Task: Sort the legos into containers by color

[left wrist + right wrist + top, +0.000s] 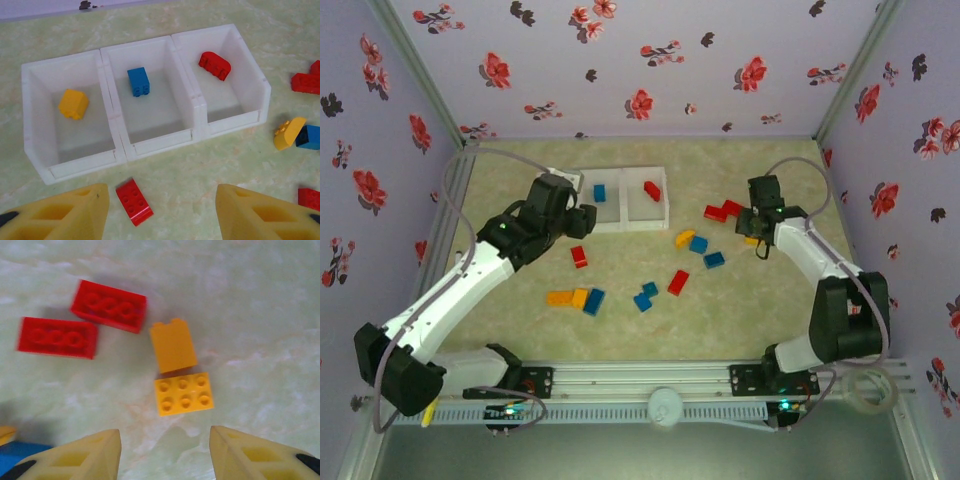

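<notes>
The left tool (162, 207) hangs spread and empty just in front of the white tray (160, 145), with a red brick (134, 201) lying on the bench (200, 170) below the gap between its fingers. Seen from the left wrist, each of the tray's three compartments holds one piece: a yellow block (73, 104) in the left, a blue block (138, 81) in the middle and a rounded red block (215, 65) in the right. The right tool (165, 452) is likewise spread, pinching nothing, above a yellow six-stud brick (183, 393) that touches an orange brick (173, 346). Two long red bricks (109, 305) lie just beside these. Other loose legos (678, 282) lie scattered mid-bench, perhaps ten, though the overhead view is blurred.
</notes>
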Available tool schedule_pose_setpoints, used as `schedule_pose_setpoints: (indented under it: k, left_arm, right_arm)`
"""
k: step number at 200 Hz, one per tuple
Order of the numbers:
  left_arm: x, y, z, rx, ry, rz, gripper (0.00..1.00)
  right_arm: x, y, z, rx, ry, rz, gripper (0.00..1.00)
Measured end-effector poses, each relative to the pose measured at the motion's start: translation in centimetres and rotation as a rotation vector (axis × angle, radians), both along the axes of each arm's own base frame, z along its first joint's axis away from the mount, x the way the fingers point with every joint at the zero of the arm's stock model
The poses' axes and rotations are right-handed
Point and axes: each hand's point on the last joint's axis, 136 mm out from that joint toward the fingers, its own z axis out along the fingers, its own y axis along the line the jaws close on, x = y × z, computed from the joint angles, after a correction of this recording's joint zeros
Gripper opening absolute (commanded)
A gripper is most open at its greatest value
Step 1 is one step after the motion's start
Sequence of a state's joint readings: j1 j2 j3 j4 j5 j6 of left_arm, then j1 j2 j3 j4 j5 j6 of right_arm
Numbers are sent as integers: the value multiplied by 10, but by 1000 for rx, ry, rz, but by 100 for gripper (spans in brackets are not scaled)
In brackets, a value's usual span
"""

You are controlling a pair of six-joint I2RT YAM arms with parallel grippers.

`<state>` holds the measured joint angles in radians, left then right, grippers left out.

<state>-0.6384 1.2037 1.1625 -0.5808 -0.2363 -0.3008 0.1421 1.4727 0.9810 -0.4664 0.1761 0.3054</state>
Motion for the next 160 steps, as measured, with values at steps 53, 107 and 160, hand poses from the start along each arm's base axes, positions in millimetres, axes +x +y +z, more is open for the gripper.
schedule_pose_setpoints:
  k: [53, 107, 160]
  left_arm:
    - [-6, 5, 3, 1, -15, -8, 59]
    - [-11, 8, 8, -2, -31, -11, 59]
    - [-13, 14, 7, 14, -32, 4, 59]
  right_arm:
    - [17, -18, -30, -4, 100, -28, 50]
    - [50, -13, -47, 7, 136, 6, 49]
    - [56, -13, -63, 13, 175, 14, 46]
